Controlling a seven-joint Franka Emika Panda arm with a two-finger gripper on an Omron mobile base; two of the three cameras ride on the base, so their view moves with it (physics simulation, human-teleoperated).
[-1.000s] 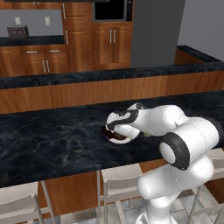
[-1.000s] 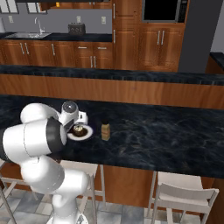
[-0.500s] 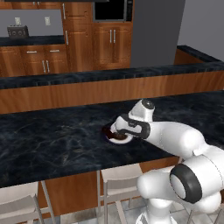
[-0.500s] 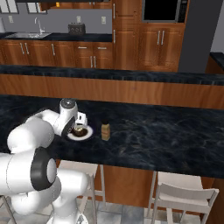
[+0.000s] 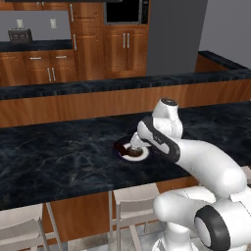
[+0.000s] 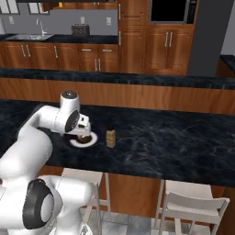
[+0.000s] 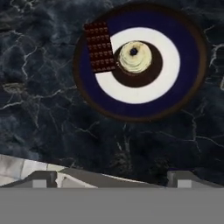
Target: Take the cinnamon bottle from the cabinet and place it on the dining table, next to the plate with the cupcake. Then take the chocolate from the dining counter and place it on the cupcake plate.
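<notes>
The gripper (image 7: 111, 177) has its two finger tips spread wide apart and nothing between them. In the hand view it looks straight down on the plate (image 7: 175, 94), which has a dark brown centre, a white ring, a dark blue band and a brown rim. The cupcake (image 7: 134, 57) sits in the middle of the plate, pale top up. The chocolate (image 7: 99, 47) lies flat on the plate's edge, just beside the cupcake, one end reaching the rim. Around the plate runs the black marbled dining table (image 7: 39, 109).

In the left base view the gripper (image 5: 133, 145) hangs over the plate (image 5: 141, 156) on the dining table (image 5: 59, 157), the white arm bent down to it from the lower right. Behind runs a higher black-topped ledge (image 5: 98, 86).

In the right base view the gripper (image 6: 83, 131) is above the plate (image 6: 92, 140), and the cinnamon bottle (image 6: 110, 138) stands upright on the dining table (image 6: 174, 147) just beside the plate, not touching it.
</notes>
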